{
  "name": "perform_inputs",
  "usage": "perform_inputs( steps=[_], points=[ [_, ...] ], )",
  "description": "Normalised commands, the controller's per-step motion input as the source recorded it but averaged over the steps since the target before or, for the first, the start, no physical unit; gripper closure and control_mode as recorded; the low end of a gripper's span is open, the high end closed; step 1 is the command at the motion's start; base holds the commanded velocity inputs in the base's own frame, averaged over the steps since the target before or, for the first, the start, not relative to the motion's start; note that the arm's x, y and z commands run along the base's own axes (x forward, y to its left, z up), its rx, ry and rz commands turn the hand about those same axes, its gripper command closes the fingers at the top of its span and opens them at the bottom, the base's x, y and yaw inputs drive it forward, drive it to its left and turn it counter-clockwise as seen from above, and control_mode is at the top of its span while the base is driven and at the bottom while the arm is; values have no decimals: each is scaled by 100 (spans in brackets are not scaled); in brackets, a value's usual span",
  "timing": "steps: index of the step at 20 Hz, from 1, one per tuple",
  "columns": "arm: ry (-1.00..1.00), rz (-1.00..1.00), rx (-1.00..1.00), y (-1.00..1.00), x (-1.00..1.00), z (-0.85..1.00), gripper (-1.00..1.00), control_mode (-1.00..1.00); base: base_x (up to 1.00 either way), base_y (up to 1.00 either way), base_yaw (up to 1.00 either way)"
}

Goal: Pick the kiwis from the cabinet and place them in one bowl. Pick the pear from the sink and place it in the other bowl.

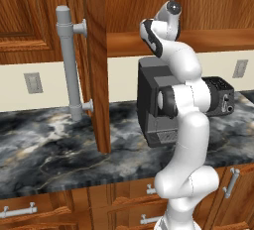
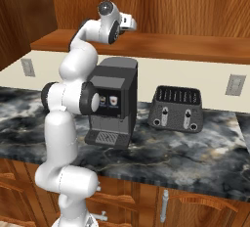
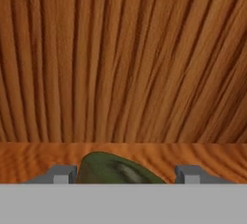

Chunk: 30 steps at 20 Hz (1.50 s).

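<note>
Cabinet (image 3: 123, 59) interior: end effector (image 3: 123, 175) fingers flank kiwi (image 3: 113, 170), grip unclear.

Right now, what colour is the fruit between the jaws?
Dull dark olive-green; the kiwi shows best in the hand view.

Reddish-brown streaky grain is seen all over the cabinet (image 1: 96, 65), with its bar handle (image 1: 69, 63) done in plain grey. The kiwi (image 3: 116, 171) is rendered a dull olive-green with a pale sheen. The counter (image 2: 195, 157) is marbled black, grey and white. The coffee machine (image 2: 113, 101) and toaster (image 2: 177, 108) are coloured dark grey.
</note>
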Motion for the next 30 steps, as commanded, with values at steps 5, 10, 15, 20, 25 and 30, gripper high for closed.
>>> perform_inputs(
  steps=[5, 10, 15, 20, 25, 30],
  points=[
    [0, 0, 0, 0, 0, -6, 100, -100, 0, 0, 0],
    [0, 0, 0, 0, -2, -10, 100, -100, 0, 0, 0],
    [-10, 0, 0, -4, -17, -15, 100, -100, 0, 0, 0],
    [-23, 0, 1, -10, -28, -10, 100, -100, 0, 0, 0],
    [-9, 0, 1, -7, -49, 5, 100, -100, 0, 0, 0],
    [-6, -1, 0, -10, -75, 42, 100, -100, 0, 0, 0]
  ],
)
